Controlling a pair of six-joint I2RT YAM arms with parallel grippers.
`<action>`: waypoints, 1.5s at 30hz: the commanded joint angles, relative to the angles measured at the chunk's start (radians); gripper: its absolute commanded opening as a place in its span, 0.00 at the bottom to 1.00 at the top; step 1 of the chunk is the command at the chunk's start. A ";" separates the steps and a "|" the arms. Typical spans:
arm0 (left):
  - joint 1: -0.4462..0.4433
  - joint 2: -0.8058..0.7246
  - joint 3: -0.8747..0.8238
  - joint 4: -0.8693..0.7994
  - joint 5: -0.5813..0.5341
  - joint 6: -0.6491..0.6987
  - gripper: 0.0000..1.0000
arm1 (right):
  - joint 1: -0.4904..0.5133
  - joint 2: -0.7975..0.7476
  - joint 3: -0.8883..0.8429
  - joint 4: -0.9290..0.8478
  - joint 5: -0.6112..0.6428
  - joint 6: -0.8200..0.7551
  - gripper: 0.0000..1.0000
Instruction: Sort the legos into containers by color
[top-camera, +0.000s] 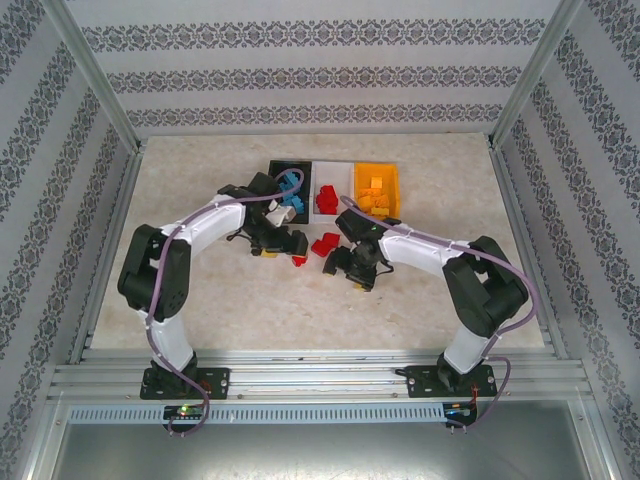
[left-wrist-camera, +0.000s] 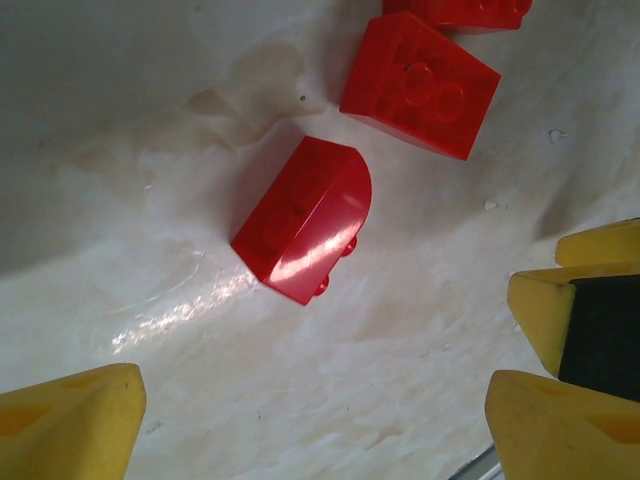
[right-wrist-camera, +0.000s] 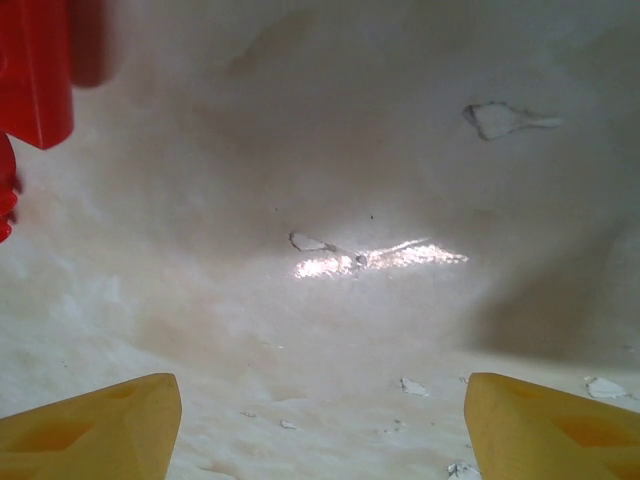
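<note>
legos (top-camera: 325, 243) left loose are all red. top view: they lie on the tabletop (top-camera: 200, 310) just in front of the white bin (top-camera: 335, 168), between the two arms. the black bin (top-camera: 277, 166) holds blue pieces, the white bin holds red, the orange-yellow bin (top-camera: 380, 168) holds yellow. left hand (top-camera: 272, 248) sits just beside the loose reds on their left, right hand (top-camera: 357, 275) just below and right of them. one small red piece (top-camera: 298, 261) is right next to the left hand, so i judge the left arm nearer.

left wrist view: left hand (left-wrist-camera: 312, 400) is spread, nothing between the fingers (left-wrist-camera: 70, 425). the rounded red brick (left-wrist-camera: 305, 220) lies ahead of the hand, roughly centred between the fingers and clear of them. it's on its side, studs pointing lower right. its long axis runs diagonally, upper right to lower left, so it's skewed to the fingers' closing line. i'd expect a wrist turn before closing. a square red brick (left-wrist-camera: 420, 85) lies further ahead, studs up and close to the rounded one, though i can't tell if they touch.

right wrist view: right hand (right-wrist-camera: 322, 400) is spread too, with bare tabletop between the fingers. a red brick (right-wrist-camera: 35, 70) sits far off at the upper left, not lined up.
</note>
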 joint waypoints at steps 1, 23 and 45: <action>-0.037 0.031 0.048 -0.050 -0.038 0.034 0.88 | 0.004 0.007 0.040 -0.036 -0.001 -0.002 0.75; -0.111 0.260 0.209 -0.130 -0.190 0.117 0.64 | -0.118 -0.165 -0.080 -0.074 -0.010 -0.044 0.76; -0.112 0.126 0.040 -0.065 -0.107 0.027 0.24 | -0.115 -0.143 -0.095 -0.015 -0.034 -0.016 0.76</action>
